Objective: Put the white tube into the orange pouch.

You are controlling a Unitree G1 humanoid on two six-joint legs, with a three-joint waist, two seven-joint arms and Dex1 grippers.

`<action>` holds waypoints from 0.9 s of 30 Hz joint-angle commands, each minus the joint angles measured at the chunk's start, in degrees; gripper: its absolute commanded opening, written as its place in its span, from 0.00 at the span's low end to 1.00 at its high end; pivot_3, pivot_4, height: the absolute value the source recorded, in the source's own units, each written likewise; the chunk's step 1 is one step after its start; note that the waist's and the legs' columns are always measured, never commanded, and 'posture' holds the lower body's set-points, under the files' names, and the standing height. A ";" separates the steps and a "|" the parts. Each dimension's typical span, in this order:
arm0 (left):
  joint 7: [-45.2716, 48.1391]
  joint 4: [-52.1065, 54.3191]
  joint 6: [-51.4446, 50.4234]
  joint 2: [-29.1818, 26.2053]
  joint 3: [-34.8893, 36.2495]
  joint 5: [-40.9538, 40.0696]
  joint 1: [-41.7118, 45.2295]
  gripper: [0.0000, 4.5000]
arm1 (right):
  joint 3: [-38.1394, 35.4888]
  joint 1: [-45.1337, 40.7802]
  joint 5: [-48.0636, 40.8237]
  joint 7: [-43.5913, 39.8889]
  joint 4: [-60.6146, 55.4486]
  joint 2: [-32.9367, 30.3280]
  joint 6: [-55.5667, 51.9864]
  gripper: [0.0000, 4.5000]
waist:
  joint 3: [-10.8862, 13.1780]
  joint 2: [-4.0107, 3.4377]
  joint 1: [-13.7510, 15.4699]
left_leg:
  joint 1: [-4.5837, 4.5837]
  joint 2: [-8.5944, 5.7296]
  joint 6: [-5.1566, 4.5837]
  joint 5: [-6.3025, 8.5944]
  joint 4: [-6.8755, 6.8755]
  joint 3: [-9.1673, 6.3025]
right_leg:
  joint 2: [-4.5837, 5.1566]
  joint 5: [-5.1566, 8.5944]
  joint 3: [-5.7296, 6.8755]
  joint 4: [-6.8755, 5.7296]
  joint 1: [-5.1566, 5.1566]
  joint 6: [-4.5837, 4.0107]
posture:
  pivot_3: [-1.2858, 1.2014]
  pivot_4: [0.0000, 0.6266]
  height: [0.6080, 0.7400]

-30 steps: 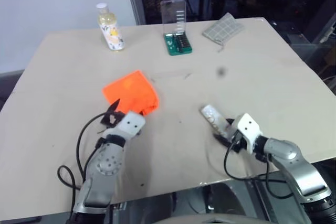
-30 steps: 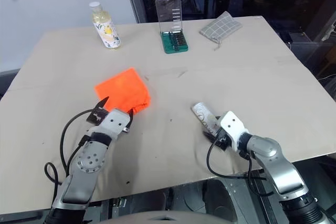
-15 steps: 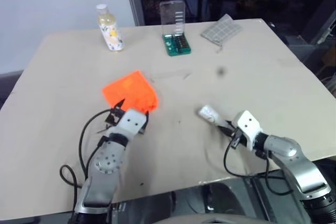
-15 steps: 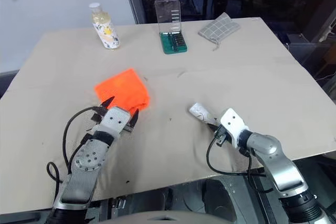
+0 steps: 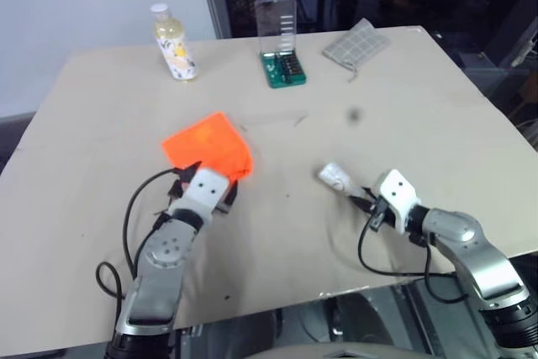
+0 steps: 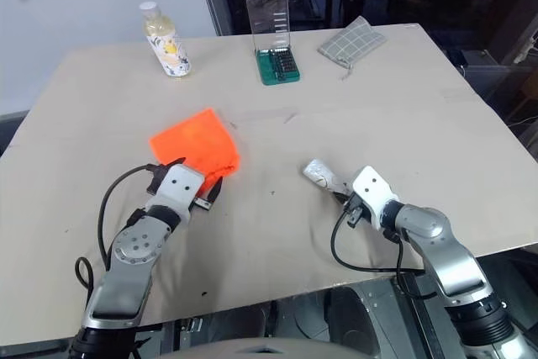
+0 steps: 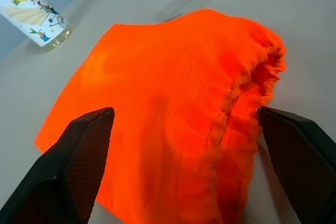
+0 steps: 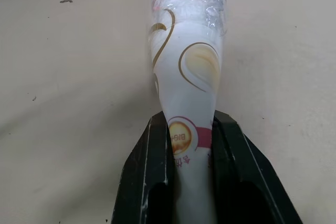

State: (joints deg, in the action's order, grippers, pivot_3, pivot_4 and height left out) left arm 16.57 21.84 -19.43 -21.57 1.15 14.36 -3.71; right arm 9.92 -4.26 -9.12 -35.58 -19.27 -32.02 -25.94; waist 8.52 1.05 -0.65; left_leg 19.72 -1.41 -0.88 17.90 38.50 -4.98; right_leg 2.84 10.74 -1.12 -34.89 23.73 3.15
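Right tool (image 8: pixel 190 145) now pinching the white tube (image 8: pixel 188 72), jaws were wider a second ago; tube sticks out ahead of it, just off the surface (image 5: pixel 403 98). Grasp done, carry next. Left tool (image 7: pixel 184 145) spread at the orange pouch (image 7: pixel 168 114) mouth.

left pincer (image 7: pixel 173 145) fingers spread wide; right pincer (image 8: pixel 190 145) clamped shut, holding.

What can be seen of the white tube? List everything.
The white tube is a flat, glossy squeeze tube with gold swirls, a round orange-and-pink emblem and red print near its clear-wrapped far end. The right gripper is shut on its near end, black fingers pressing both sides. It points away from the gripper over the beige table, apart from the orange pouch.
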 commanded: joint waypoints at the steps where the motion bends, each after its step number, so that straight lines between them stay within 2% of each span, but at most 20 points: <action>1: 0.33 1.59 -0.05 -0.69 -0.45 0.23 0.64 0.95 | -0.59 0.40 1.00 0.45 1.36 -0.26 -0.69 0.06 | 0.00 -0.01 0.00 | 0.00 0.00 0.00 0.00 0.00 0.00 | 0.00 0.00 0.00 0.00 0.00 0.00 | 0.52 0.24 1.00; 2: 0.35 1.79 -0.24 -0.97 -0.70 0.75 0.65 0.91 | -0.56 0.48 0.94 0.44 1.37 -0.19 -0.71 0.06 | 0.00 -0.01 0.00 | 0.00 0.00 0.00 0.00 0.00 0.00 | 0.00 0.00 0.00 0.00 0.00 0.00 | 0.52 0.24 1.00; 6: -0.44 2.21 1.16 -1.28 -0.45 0.98 0.84 0.91 | -0.40 0.41 0.93 0.43 1.61 -0.03 -0.70 0.06 | 0.00 0.00 0.00 | 0.00 0.00 0.00 0.00 0.00 0.01 | 0.00 0.00 0.00 0.00 0.00 0.00 | 0.52 0.24 1.00; 7: -0.46 2.29 1.43 -1.04 -0.05 0.30 1.01 0.82 | -0.39 0.40 0.92 0.42 1.65 -0.02 -0.69 0.06 | 0.00 0.00 0.00 | 0.00 0.00 0.00 0.00 0.00 0.00 | 0.00 0.00 0.00 0.00 0.00 0.00 | 0.52 0.24 1.00; 8: -0.73 2.30 1.91 -1.16 0.10 0.45 1.18 0.80 | -0.38 0.42 0.92 0.39 1.71 -0.02 -0.65 0.06 | 0.00 0.00 0.01 | 0.00 0.01 0.00 0.00 0.00 0.00 | 0.00 0.00 0.00 0.00 0.00 0.00 | 0.52 0.24 1.00; 13: -2.37 2.00 2.87 -1.32 0.66 1.15 1.54 0.40 | -0.16 0.86 1.16 0.33 2.36 -0.05 0.00 0.06 | 0.00 0.00 0.00 | 0.00 0.01 0.00 0.00 0.00 0.00 | 0.01 0.00 0.00 0.00 0.00 0.00 | 0.52 0.24 1.00; 16: -2.61 2.33 3.06 -1.39 0.45 1.36 0.89 0.05 | -0.07 1.16 1.28 0.29 2.64 -0.11 0.39 0.06 | 0.00 0.00 0.00 | 0.00 0.01 0.00 0.00 0.00 0.00 | 0.01 0.00 0.00 0.00 0.00 0.00 | 0.52 0.24 1.00; 17: -2.66 2.46 3.08 -1.39 0.42 1.40 0.64 0.01 | -0.05 1.25 1.29 0.28 2.66 -0.13 0.44 0.06 | 0.00 0.00 0.00 | 0.00 0.01 0.00 0.00 0.00 0.00 | 0.01 0.00 0.00 0.00 0.00 0.00 | 0.52 0.24 1.00; 24: -2.00 3.16 2.33 -1.28 0.80 0.54 -0.09 0.01 | 0.03 1.20 1.26 0.15 2.41 -0.13 0.51 0.06 | 0.00 0.00 0.01 | 0.00 0.01 0.00 0.00 0.00 -0.01 | 0.01 0.00 0.01 0.00 0.00 0.00 | 0.52 0.24 1.00; 27: -1.15 4.83 0.68 0.57 1.58 -2.90 0.47 0.01 | 0.18 0.81 1.09 -0.30 1.73 -0.23 0.69 0.06 | 0.01 0.00 0.00 | 0.00 0.02 0.00 0.00 0.00 -0.01 | 0.01 0.00 0.01 0.00 0.00 0.00 | 0.52 0.24 1.00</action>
State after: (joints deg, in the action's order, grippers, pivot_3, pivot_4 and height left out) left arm 15.21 22.69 -18.55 -21.45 1.62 13.08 -3.84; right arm 9.93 -3.90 -8.96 -35.80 -18.71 -31.93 -24.34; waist 8.53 1.04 -0.65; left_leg 19.72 -1.39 -0.88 17.90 38.50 -4.99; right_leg 2.85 10.74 -1.12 -34.89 23.73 3.15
